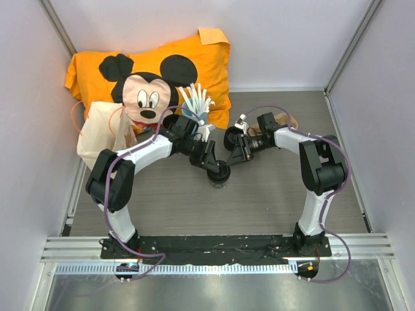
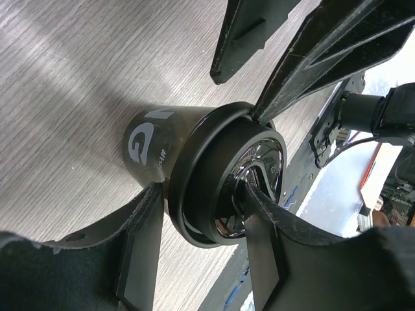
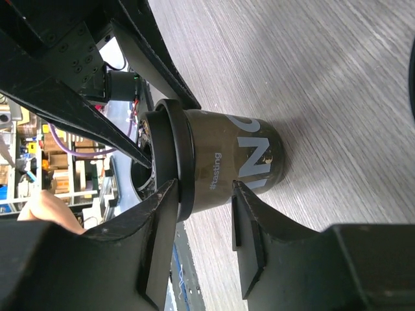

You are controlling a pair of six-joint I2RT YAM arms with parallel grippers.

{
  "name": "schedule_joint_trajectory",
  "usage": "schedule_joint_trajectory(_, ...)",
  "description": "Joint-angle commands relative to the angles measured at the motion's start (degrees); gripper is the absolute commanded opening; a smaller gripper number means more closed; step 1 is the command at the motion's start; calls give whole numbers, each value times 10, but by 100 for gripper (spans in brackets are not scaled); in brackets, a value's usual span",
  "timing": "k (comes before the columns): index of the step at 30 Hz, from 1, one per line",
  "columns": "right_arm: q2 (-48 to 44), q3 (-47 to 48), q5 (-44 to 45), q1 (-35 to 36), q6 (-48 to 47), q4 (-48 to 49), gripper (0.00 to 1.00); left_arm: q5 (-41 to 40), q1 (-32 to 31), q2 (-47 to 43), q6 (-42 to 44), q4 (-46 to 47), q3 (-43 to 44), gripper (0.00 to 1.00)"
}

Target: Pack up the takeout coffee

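1. Near the middle of the table (image 1: 259, 207), a little toward its near edge, the takeout coffee (image 1: 218, 176) stands upright on the bare surface, with a gripper on either side of it.
2. Its black ridged lid (image 2: 220, 175) sits on the dark body and looks square to it, so I judge the cup closed and ready to move.
3. My left gripper (image 2: 201, 197) has its jaws parted. One finger lies beside the lid's outer wall and the other across the lid's top face. I cannot tell whether it pinches the rim or only rests there.
4. My right gripper (image 3: 204, 188) comes in from the opposite side, jaws likewise parted. One fingertip meets the rim and the other hangs clear of it. Whether it grips, I cannot tell.
5. Packing itself is not yet done. The cup is on the table, well apart from the cream bag (image 1: 97, 133) at the left edge and the orange bag (image 1: 194, 58) in the far left corner.
6. As I read it, what is left is to take a firm hold, lift, carry the cup to whichever bag is meant, and lower it in upright.
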Motion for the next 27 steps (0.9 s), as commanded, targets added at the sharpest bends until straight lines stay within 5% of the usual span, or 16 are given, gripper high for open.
schedule_joint_trajectory(1, 11, 16, -10, 28, 5, 11, 43, -135, -11, 41, 52, -41, -16, 51)
schedule_joint_trajectory(15, 33, 17, -13, 38, -15, -15, 19, -179, -28, 59, 69, -68, 0, 49)
schedule_joint_trajectory(27, 26, 9, 28, 46, -33, -31, 21, -199, -40, 72, 79, -82, 7, 44)
